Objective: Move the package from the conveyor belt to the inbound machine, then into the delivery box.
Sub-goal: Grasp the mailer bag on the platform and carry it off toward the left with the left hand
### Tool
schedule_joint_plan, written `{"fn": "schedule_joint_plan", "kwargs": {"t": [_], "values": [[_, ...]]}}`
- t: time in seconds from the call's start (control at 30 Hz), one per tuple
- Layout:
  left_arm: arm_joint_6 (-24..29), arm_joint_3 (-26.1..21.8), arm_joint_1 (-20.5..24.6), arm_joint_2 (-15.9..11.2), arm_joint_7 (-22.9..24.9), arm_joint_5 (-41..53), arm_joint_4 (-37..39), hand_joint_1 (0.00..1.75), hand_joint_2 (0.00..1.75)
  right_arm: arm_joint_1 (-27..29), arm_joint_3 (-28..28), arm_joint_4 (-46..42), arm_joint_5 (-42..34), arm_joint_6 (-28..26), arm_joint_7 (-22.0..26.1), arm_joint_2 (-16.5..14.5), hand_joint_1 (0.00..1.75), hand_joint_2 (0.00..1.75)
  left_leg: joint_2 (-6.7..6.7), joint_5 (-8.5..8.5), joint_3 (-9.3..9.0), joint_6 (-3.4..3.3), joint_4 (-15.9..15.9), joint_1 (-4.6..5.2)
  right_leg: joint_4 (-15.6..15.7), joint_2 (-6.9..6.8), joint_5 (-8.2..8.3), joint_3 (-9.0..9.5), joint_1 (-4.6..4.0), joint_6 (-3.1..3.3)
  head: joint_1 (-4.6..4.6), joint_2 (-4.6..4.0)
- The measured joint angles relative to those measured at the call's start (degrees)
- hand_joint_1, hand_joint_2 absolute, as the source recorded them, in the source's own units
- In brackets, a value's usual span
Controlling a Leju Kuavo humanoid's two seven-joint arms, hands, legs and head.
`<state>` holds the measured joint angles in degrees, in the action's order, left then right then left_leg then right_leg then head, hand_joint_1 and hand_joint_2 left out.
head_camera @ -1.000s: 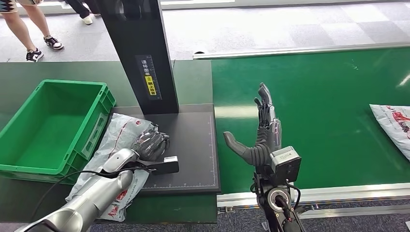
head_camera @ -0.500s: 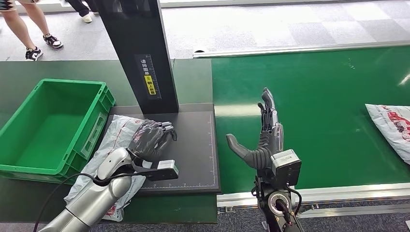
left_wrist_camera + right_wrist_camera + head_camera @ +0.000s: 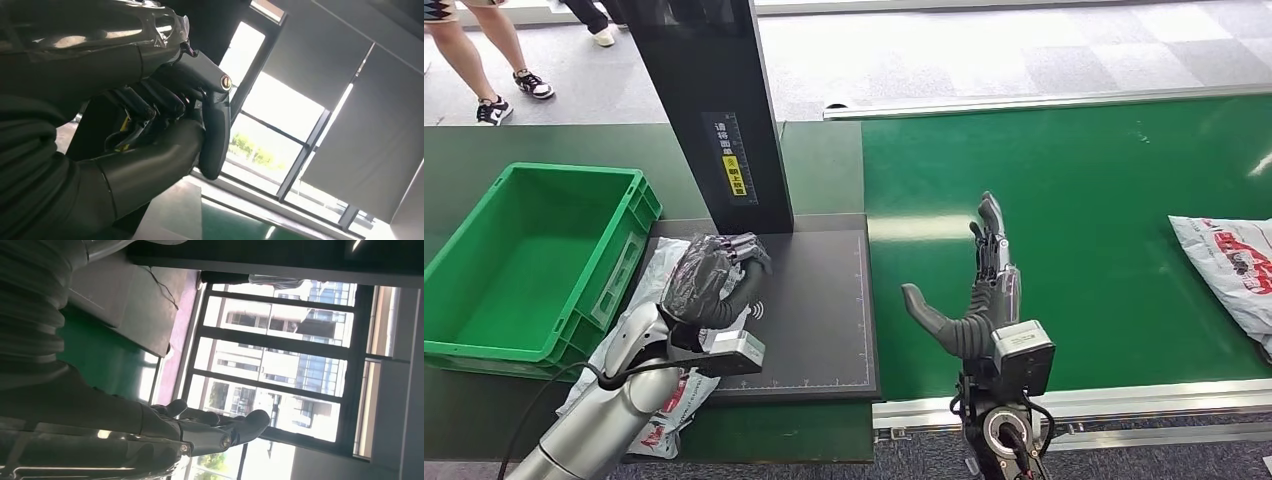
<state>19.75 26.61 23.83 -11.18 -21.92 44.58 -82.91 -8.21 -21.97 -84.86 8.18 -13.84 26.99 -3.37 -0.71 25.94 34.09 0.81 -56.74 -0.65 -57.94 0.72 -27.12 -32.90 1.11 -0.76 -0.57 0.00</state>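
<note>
Green conveyor belt runs at 3 o'clock, black inbound machine platform centre, green delivery box at 9. Package is off the belt, lying half on the platform's 9 o'clock edge, so step one looks done; the move into the box is left. Left hand sits on top of it, fingers curled; grip unclear. Right hand open, upright over the belt, holding nothing. Another bag waits at far 3.

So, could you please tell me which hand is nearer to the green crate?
The left. The left hand is over the package just beside the green crate; the right hand is raised over the conveyor belt.
</note>
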Motion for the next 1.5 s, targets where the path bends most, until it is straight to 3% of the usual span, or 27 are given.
{"fn": "schedule_joint_plan", "kwargs": {"t": [0.1,0.2,0.27,0.57,1.03,1.5], "values": [[-2.4,-1.41,0.02,-0.93,4.74,5.31,-0.53,0.0,1.75,0.84,0.6,-0.68,0.68,0.01,0.12,-0.03,0.0,1.75,0.02,0.0,0.0,0.0,0.0,0.0,0.0,0.0,0.0,-0.01,0.0,0.0,0.01,0.0],[-9.2,-3.41,1.27,-1.98,12.36,14.49,1.77,0.0,1.75,2.06,1.62,-1.71,2.03,0.27,0.09,-0.27,0.0,1.75,0.05,-0.01,-0.01,0.0,0.0,-0.01,0.0,0.03,0.01,-0.02,0.0,0.01,0.01,0.0],[-12.2,-5.22,2.31,-2.36,14.37,18.26,4.51,0.0,1.75,2.87,2.32,-2.47,2.83,0.66,-0.06,-0.5,0.0,1.75,0.08,-0.02,-0.02,0.0,0.0,-0.01,0.0,0.07,0.03,-0.03,-0.01,0.02,0.0,0.0],[-16.63,-9.89,4.17,-2.79,14.39,21.83,10.43,0.0,1.75,4.56,4.23,-4.81,4.33,1.58,-1.16,-1.42,0.0,1.75,0.08,-0.01,0.01,0.0,0.0,0.0,-0.01,0.08,0.03,-0.05,0.01,0.02,0.01,-0.01],[-29.78,-10.76,4.12,-4.44,12.75,19.5,10.82,0.0,1.75,5.28,5.53,-6.37,5.25,2.03,-1.98,-1.57,0.0,1.75,0.08,-0.01,0.01,0.0,0.0,-0.01,-0.01,0.09,0.03,-0.06,0.0,0.02,0.01,0.0],[-30.12,-8.99,6.12,-3.28,14.2,22.45,18.78,0.0,1.75,5.09,5.54,-7.12,6.05,2.2,-2.29,-2.01,0.0,1.75,0.06,-0.02,-0.09,0.0,0.0,-0.01,-0.01,0.07,0.02,0.08,0.0,0.02,0.01,0.0]]}}
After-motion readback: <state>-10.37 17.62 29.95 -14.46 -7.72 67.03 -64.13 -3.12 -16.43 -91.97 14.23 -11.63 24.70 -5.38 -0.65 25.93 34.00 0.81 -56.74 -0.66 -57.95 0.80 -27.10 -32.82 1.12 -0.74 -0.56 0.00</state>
